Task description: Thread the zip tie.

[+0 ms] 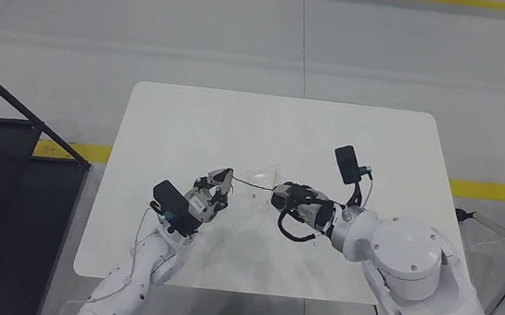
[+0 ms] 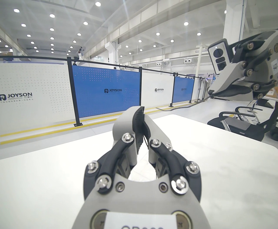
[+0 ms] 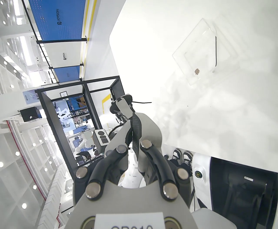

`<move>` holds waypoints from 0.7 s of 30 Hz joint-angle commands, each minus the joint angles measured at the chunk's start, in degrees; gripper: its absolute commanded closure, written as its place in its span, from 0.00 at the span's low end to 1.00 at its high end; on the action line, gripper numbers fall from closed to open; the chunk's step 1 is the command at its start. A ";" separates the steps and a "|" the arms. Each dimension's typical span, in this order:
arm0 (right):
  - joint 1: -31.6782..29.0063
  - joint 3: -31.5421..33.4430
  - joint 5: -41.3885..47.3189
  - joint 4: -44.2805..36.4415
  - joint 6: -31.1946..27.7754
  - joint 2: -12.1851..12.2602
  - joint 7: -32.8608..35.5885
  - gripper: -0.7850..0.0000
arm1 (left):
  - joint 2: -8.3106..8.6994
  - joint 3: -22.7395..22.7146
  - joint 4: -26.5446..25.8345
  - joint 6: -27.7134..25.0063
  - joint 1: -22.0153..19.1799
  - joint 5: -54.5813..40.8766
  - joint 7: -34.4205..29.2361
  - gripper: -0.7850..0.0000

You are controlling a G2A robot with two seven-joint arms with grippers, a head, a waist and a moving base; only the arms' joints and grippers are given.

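Your left gripper (image 1: 217, 187) and right gripper (image 1: 278, 197) are both pinched closed on the zip tie (image 1: 251, 186), which is stretched between them just beside the clear tray (image 1: 268, 170). Threading looks underway; next, align the tip with the head.

Smooth matt white table (image 1: 373, 152), clear glossy plastic tray (image 3: 199, 39), black plastic zip tie (image 3: 142, 102), ribbed black rubber pads (image 2: 138, 123)

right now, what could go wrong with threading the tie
1. The tie juts far out of the right gripper with nothing under it, so it may flex and miss.
2. The left gripper pinches just a short black end; a push could slip it out.
3. Both grippers sit close together above the table, so their fingers may bump.
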 commanded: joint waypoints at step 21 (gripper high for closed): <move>2.55 -1.97 4.34 2.89 0.00 -0.70 -3.54 1.00 | -0.06 0.09 -0.07 -0.28 0.07 0.49 0.36 1.00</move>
